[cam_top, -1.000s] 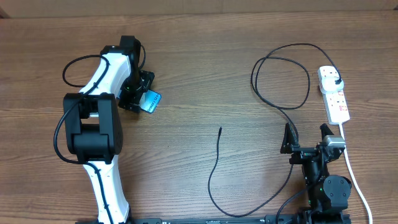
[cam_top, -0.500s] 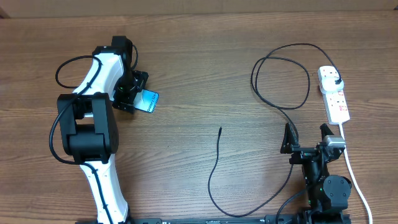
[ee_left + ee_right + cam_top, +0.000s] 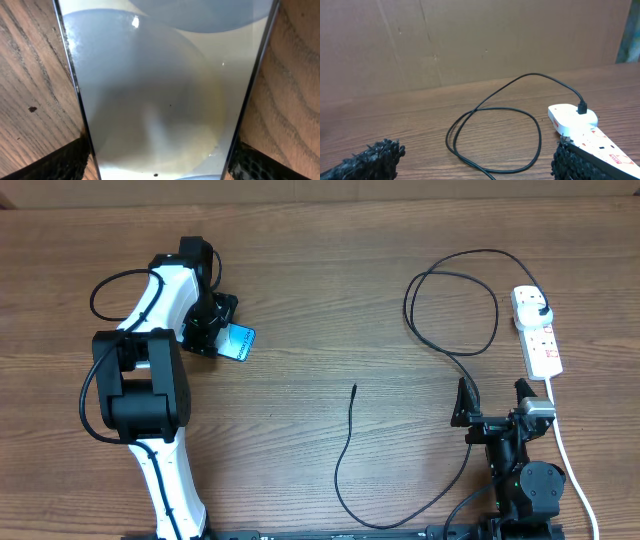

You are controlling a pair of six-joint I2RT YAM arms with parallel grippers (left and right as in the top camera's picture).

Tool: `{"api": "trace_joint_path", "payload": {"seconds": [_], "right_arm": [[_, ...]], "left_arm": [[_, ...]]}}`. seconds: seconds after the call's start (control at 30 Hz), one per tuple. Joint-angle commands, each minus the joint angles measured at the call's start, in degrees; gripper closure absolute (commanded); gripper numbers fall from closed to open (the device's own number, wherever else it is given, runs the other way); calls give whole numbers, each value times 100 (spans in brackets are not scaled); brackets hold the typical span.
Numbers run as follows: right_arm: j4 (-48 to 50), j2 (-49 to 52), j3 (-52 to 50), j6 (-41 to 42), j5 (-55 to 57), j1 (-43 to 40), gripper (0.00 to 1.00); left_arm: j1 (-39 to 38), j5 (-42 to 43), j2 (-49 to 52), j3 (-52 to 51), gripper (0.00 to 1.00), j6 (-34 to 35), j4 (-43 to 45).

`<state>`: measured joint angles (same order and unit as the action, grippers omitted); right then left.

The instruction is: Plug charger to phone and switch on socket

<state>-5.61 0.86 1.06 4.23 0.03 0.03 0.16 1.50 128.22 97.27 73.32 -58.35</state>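
Left arm has shifted toward the left edge of the overhead frame since a second ago, and the slim rounded smartphone with pale glowing screen (image 3: pixel 238 340) nudged left with it. Left end effector (image 3: pixel 212 330) sits upper left, fingers (image 3: pixel 62 162) at both long edges of the smartphone; clamped or just straddling, cannot tell. Smartphone lies on the brown wooden table (image 3: pixel 320 280), sticking out right of that end effector. Right end effector (image 3: pixel 492 408), lower right, fingers wide apart, nothing between. Long thin black charger cable (image 3: pixel 450 330) loops upper right. Its connector tip (image 3: pixel 354 388) lies loose at centre frame, well apart from the smartphone. Its black plug (image 3: pixel 541 311) sits in the narrow white power strip with red switches (image 3: pixel 540 340) at right edge.
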Motion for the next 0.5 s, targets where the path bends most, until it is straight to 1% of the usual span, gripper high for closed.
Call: {"api": "trace_joint_path", "payload": {"seconds": [0.0,0.23,0.33,0.47], "right_arm": [[35,-11,-35,-22,33,24,0],[35,-11,-35,-20,33,24,0],[35,-11,-35,-20,33,24,0],[35,-11,-35,-22,33,24,0]], "left_arm": [[79,-146,273,-79,12,-2,-9],[76,-144,273,-79,16,-4,-7],[72,-146,273,-79,21,-4,-7],[59,-146,273,-79,22,-4,4]]}}
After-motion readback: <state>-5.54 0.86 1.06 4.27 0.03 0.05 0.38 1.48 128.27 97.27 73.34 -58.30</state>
